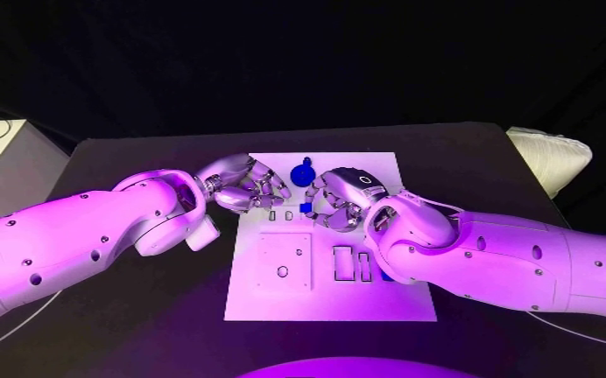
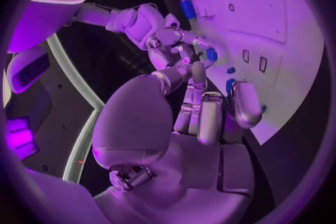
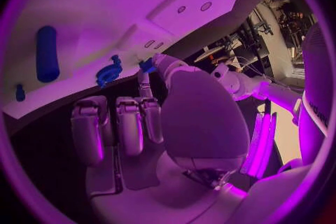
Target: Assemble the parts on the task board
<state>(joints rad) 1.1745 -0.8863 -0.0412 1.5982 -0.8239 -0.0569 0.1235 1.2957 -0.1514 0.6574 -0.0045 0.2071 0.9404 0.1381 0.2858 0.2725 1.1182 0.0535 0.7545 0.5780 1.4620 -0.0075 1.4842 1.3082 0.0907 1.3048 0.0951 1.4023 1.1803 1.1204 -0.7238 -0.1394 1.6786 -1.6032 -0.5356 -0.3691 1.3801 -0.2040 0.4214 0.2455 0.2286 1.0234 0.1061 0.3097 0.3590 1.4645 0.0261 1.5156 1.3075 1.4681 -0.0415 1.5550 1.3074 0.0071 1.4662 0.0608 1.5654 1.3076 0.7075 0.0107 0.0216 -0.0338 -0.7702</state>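
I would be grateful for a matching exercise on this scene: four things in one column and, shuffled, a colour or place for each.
Things:
1. task board
2. round blue part
3. small blue part
4. long blue part

Colour or place:
A. at the fingertips of the right hand
B. white, in the middle of the black table
C. lying flat on the board, away from both hands
D. on the board's far end, between the left hand and the right hand

Pairs: 1-B, 2-D, 3-A, 4-C
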